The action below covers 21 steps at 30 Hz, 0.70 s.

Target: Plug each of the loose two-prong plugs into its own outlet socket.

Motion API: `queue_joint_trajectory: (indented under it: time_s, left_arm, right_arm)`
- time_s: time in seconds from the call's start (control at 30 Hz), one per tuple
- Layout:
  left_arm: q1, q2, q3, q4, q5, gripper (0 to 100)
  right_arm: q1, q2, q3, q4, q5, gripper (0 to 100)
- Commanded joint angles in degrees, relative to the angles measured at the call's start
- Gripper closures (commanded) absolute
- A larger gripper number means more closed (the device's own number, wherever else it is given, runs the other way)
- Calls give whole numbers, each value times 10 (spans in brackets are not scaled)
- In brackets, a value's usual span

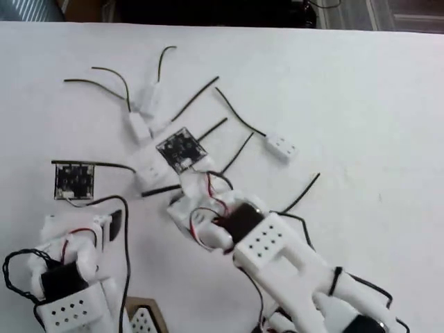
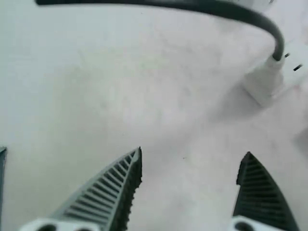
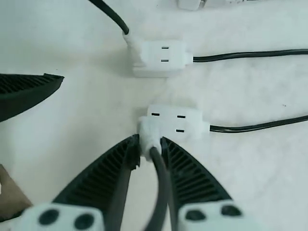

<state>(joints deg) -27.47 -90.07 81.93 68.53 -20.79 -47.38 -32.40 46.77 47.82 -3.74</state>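
A white two-prong plug is held by the right pincer, fingers closed tight on its body w/ the black cord running back btwn them. The plug's front is pressed against the end of a white outlet socket lying flat on the tabletop; how far the prongs are in can't be told. Just beyond, a second socket is seen w/ another plug joined to its end. The left pincer is spread wide, nothing held, low over bare tabletop, w/ a white connector & its black cable nearby. In the high view, more sockets & cords are scattered at centre, w/ a lone socket set apart to the right. The right wrist's dark patterned camera board is above them & the left wrist's board off to the left.
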Motion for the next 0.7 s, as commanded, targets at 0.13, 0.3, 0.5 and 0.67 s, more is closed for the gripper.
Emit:
queue_joint_trajectory:
  time_s: [0.13, 0.3, 0.5, 0.67]
  left_arm:
    - [-6, -7, 3, -7, 5, 687]
    - [-6, -7, 3, -7, 4, 687]
    - [-6, -7, 4, -7, 4, 687]
    - [-6, -7, 4, -7, 4, 687]
  right_arm:
    - [-5, 127, -83, -13, -40, 981]
    - [-4, 180, -86, -52, -41, 981]
    - [-1, 196, -86, -65, -41, 981]
    - [-1, 197, -84, -65, -38, 981]
